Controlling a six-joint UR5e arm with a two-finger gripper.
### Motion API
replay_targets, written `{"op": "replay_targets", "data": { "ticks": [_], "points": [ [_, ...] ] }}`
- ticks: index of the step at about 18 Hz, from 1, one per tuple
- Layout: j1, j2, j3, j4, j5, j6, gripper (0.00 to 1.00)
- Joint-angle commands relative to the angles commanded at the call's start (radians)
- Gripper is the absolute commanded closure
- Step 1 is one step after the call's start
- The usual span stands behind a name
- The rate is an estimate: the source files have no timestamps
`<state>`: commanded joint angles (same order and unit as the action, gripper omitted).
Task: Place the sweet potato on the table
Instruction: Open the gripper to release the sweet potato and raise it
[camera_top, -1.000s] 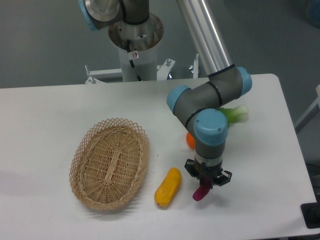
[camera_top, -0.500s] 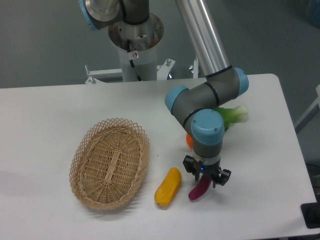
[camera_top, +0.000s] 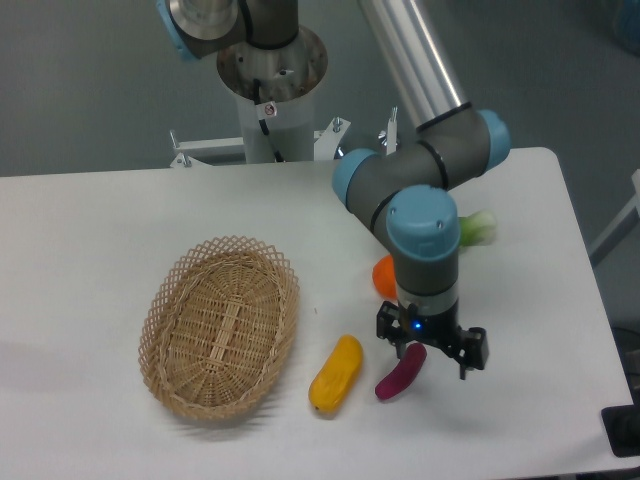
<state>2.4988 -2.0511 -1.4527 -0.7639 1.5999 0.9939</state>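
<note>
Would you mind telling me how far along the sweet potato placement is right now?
Not yet finished. The sweet potato lies on the table beside the yellow fruit, outside the basket. The end effector is spread open just above it and grips nothing. Grasping it and placing it in the basket still remain.
</note>
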Motion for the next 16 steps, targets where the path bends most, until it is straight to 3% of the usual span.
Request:
{"op": "replay_targets", "data": {
  "ticks": [3, 8, 11, 16],
  "points": [
    [0.041, 0.067, -0.015, -0.04, 0.015, 0.15, 0.0],
    [0.121, 0.161, -0.017, -0.207, 0.02, 0.399, 0.0],
    [0.175, 0.192, -0.028, -0.273, 0.003, 0.57, 0.0],
    [0.207, 0.207, -0.035, -0.29, -0.052, 0.647, 0.0]
  ]
}}
